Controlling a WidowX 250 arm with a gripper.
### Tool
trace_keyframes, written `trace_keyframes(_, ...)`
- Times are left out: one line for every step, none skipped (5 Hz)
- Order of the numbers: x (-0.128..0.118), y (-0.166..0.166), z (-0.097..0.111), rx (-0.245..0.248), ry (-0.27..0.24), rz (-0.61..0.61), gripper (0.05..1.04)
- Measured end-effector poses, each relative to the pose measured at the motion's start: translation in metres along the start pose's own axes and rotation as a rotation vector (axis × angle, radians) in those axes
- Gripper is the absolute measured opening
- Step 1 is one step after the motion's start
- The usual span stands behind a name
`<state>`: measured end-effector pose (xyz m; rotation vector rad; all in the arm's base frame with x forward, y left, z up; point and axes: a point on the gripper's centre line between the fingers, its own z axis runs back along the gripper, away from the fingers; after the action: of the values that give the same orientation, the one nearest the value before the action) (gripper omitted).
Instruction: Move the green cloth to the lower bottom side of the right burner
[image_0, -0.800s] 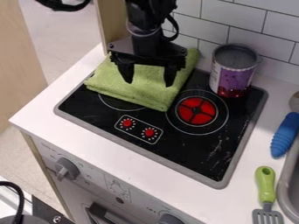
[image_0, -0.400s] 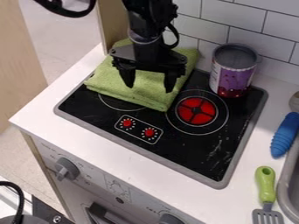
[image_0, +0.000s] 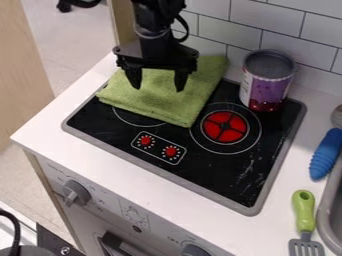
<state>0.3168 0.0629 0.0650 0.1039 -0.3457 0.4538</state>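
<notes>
Evidently the grasp is the step in hand: the hand (image_0: 158, 88) is spread wide over the green cloth (image_0: 157, 107) with nothing held. The folded cloth lies on the upper left of the toy stovetop (image_0: 220, 167), partly over the left burner (image_0: 127, 116). Whether the fingertips touch it is hard to tell. Next, the hand needs to lower, pinch a fold, lift, and carry it below the right burner (image_0: 225, 126).
</notes>
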Motion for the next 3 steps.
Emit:
trace_keyframes(0.0042, 0.0004, -0.0076, -0.030, 0.019, 0.049, 0.673)
trace_keyframes(0.0072, 0.0006, -0.0104, -0.048, 0.046, 0.047, 0.381)
trace_keyframes(0.0111, -0.0036, -0.0127, -0.063, 0.055, 0.046, 0.163)
